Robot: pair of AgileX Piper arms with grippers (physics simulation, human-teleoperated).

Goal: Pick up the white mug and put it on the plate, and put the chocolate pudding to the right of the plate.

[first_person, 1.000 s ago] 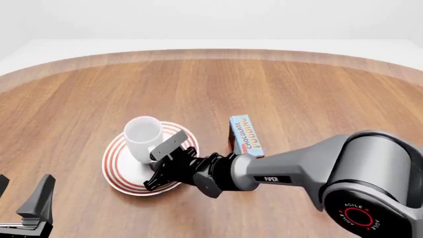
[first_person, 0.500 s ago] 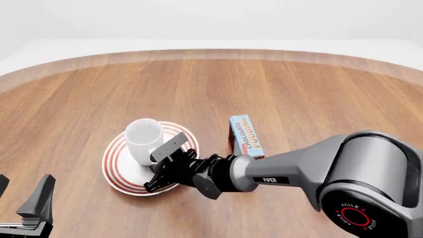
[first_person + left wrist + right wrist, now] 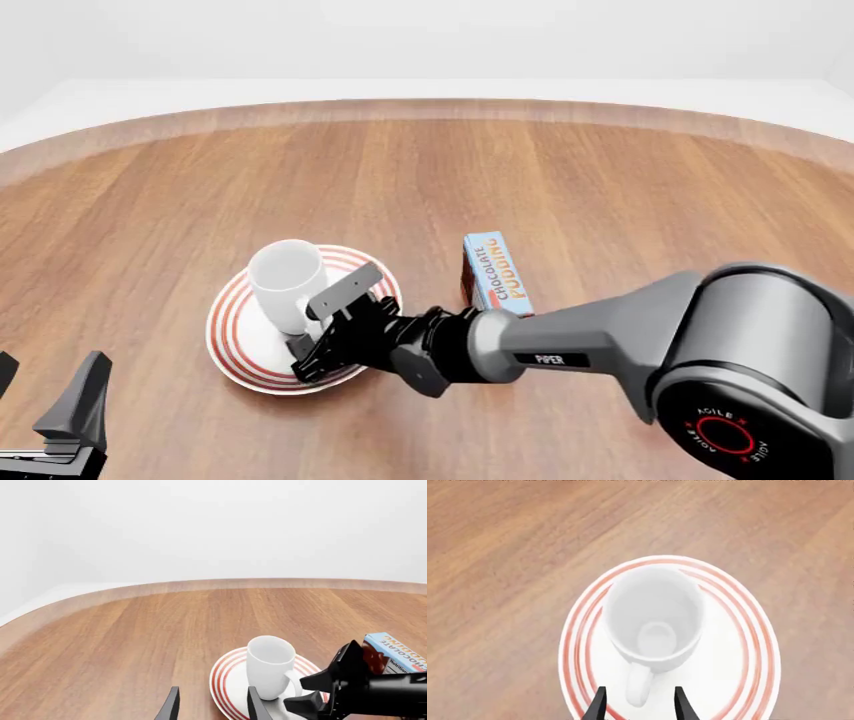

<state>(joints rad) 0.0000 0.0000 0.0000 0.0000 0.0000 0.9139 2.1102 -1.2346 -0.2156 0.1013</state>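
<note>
Right gripper (image 3: 327,322): jaws spread apart, gripping nothing, poised over the near-right part of the plate (image 3: 238,340), one finger each side of the mug's handle without touching it, as seen in the right wrist view. Left gripper (image 3: 47,415): low at the near left bench edge, well apart from the plate, jaws parted and bare.

Mug (image 3: 288,283): plain glossy white, no markings, upright, mouth open, loop handle turned toward the right gripper. Standing on the plate, a little toward its far side, inside the red rings. Nothing inside the mug in the right wrist view (image 3: 654,617); only its pale floor showing.

Plate: round, white, several concentric red rings at the rim, far wider than the mug. Flat on the bench (image 3: 601,180). Holding the mug alone.

Pudding (image 3: 497,272): narrow box, light-blue face with red and orange lettering, dark brown side. Lying on the bench just right of the plate, apart from its rim, long axis running away from the arms. Right forearm passing close by its near end.

Bench: wood grain, curved far edge with a pale band. Broad bare wood beyond the plate, left of it, and right of the pudding. Near-right room taken up by the right arm's bulk.
</note>
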